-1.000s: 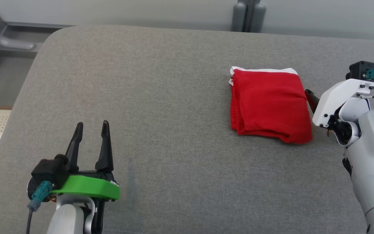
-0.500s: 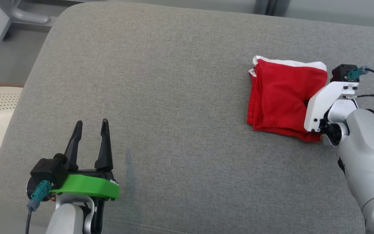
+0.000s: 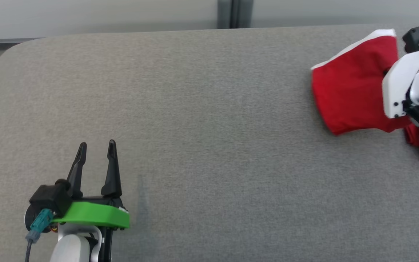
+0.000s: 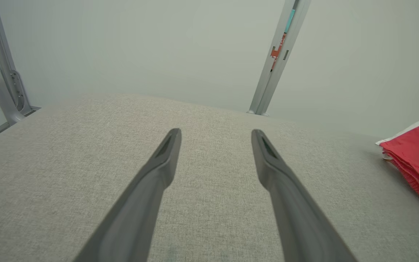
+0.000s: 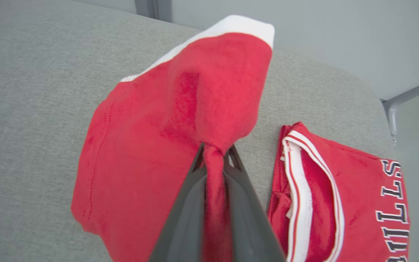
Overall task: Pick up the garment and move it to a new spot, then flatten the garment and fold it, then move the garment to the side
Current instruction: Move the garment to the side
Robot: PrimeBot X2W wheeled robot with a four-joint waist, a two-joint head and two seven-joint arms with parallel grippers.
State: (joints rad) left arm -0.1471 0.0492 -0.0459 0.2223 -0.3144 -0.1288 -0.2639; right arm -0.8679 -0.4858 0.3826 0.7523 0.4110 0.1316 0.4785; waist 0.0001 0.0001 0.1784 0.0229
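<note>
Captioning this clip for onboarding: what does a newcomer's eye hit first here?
The red garment with a white band, at the far right of the grey padded surface, its edge bunched between the shut fingers of the right gripper. Just beside it lies a second red garment with white trim and dark lettering. At the lower left of the head view, the left gripper on its bright green mount stands open over bare fabric.

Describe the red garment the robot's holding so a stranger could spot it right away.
At the right end of the grey padded surface are two red garments. Yours is the plain red garment bunched in the right hand. It has one solid white band, while the lettered garment beside it carries dark block letters and striped trim.
</note>
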